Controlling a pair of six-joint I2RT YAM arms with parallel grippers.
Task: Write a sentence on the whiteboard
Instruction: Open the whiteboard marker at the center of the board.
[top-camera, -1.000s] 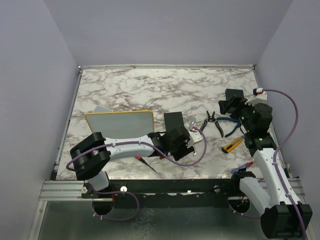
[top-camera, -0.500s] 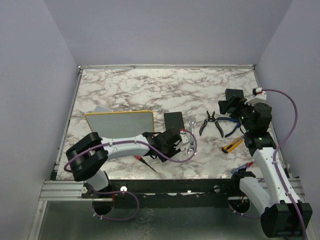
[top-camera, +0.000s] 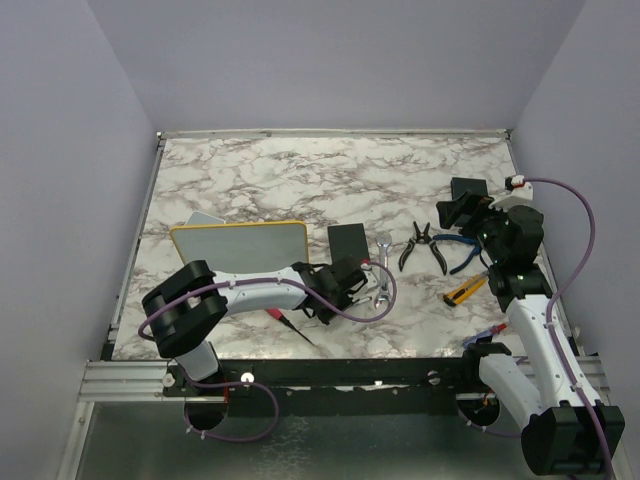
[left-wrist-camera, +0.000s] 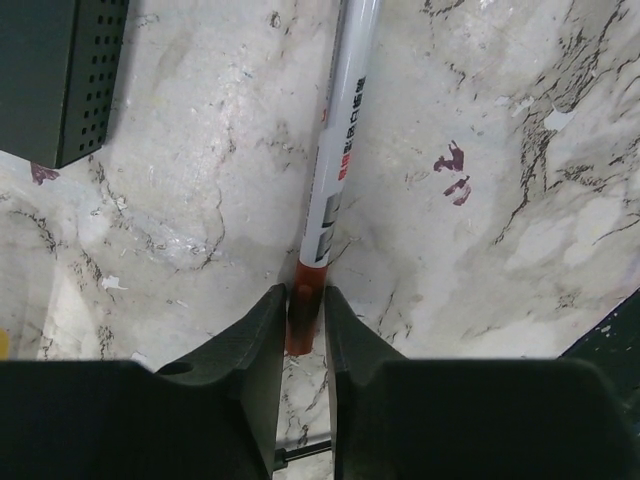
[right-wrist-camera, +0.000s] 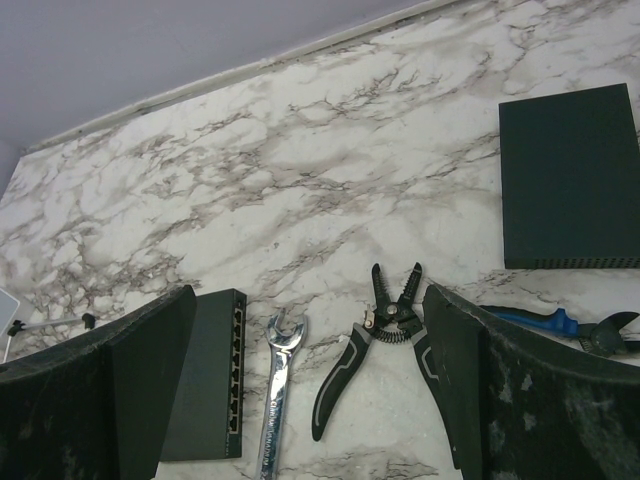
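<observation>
your top camera sits high behind the near edge and looks down over the whole marble table (top-camera: 300, 170). the left wrist camera faces almost straight down, very close to the marble, along a marker (left-wrist-camera: 335, 170). the right wrist camera rides higher, facing the far wall (right-wrist-camera: 150, 50); with the top view it shares the wrench (right-wrist-camera: 275, 385), the pliers (right-wrist-camera: 370, 350) and the black slab (right-wrist-camera: 210, 375).

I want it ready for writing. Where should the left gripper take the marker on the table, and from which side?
Grip the marker near its red end, from above, the left gripper straddling the barrel: it lies flat and slim, bare marble either side.
</observation>
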